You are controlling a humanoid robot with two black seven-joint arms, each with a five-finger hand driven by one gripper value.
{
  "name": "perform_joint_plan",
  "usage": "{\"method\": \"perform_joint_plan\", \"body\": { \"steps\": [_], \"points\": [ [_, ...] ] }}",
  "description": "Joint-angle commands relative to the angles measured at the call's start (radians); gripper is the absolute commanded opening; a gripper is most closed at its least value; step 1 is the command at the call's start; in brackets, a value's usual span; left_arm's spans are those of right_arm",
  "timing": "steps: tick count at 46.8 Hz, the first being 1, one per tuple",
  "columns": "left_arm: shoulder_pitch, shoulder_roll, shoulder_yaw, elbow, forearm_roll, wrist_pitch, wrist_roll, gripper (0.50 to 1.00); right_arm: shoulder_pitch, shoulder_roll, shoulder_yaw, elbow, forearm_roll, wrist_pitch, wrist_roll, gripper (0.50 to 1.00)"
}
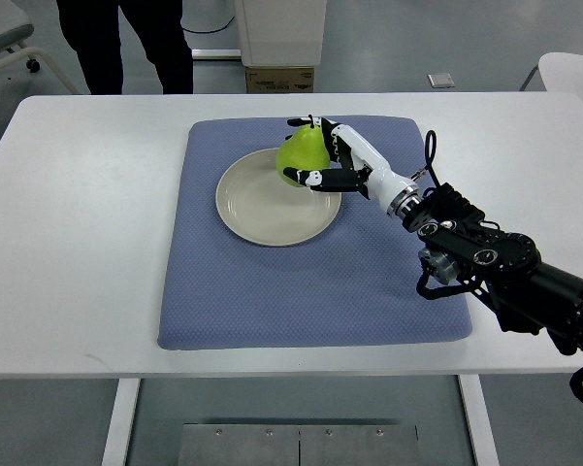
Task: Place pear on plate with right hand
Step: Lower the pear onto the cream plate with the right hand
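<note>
pear (301, 151) grasped by right hand (332, 160) hangs over plate (262, 218)'s far rim; released here it may roll onto mat (272, 301).

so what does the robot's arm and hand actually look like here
Only the right arm shows: a bulky black forearm of exposed joints and housings, with a black cable looping near the silver wrist ring. The right hand is slim, with white segmented fingers, black joints and black fingertips. No left arm is in view.
</note>
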Motion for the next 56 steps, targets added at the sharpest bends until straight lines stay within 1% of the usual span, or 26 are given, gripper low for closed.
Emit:
{"method": "perform_joint_plan", "body": {
  "steps": [1, 29, 34, 35, 36, 39, 43, 44, 47, 48, 49, 56],
  "points": [
    [0.000, 0.000, 0.000, 0.000, 0.000, 0.000, -0.001, 1.000, -0.005, 0.000, -0.009, 0.014, 0.000, 0.000, 0.000, 0.500],
    [0.000, 0.000, -0.001, 0.000, 0.000, 0.000, 0.001, 1.000, -0.067, 0.000, -0.010, 0.014, 0.002, -0.001, 0.000, 0.500],
    [0.002, 0.000, -0.001, 0.000, 0.000, 0.000, 0.001, 1.000, -0.067, 0.000, -0.009, 0.013, 0.005, -0.012, 0.000, 0.500],
    [0.002, 0.000, 0.000, 0.000, 0.000, 0.000, 0.001, 1.000, -0.067, 0.000, -0.007, 0.013, 0.006, -0.015, 0.000, 0.524],
    [0.000, 0.000, -0.001, 0.000, 0.000, 0.000, 0.001, 1.000, -0.067, 0.000, -0.007, 0.013, 0.008, -0.015, 0.000, 0.608],
    [0.000, 0.000, -0.001, 0.000, 0.000, 0.002, -0.001, 1.000, -0.069, 0.000, -0.004, 0.011, 0.009, -0.015, 0.000, 0.683],
    [0.000, 0.000, 0.000, 0.000, 0.000, 0.002, -0.001, 1.000, -0.069, 0.000, -0.003, 0.011, 0.009, -0.015, 0.000, 0.803],
    [0.000, 0.000, -0.001, 0.000, 0.000, 0.000, -0.001, 1.000, -0.069, 0.000, -0.001, 0.011, 0.009, -0.015, 0.000, 0.838],
    [0.000, 0.000, 0.000, 0.000, 0.000, 0.000, 0.001, 1.000, -0.069, 0.000, -0.001, 0.010, 0.011, -0.015, 0.000, 0.966],
    [0.002, 0.000, 0.000, 0.000, 0.000, 0.000, 0.001, 1.000, -0.069, 0.000, -0.001, 0.010, 0.011, -0.015, 0.000, 0.987],
    [0.000, 0.000, 0.000, 0.000, 0.000, 0.000, 0.001, 1.000, -0.069, 0.000, -0.001, 0.010, 0.011, -0.015, 0.000, 0.991],
    [0.000, 0.000, 0.000, 0.000, 0.000, 0.000, 0.001, 1.000, -0.069, 0.000, -0.001, 0.010, 0.011, -0.015, 0.000, 0.998]
  ]
}}
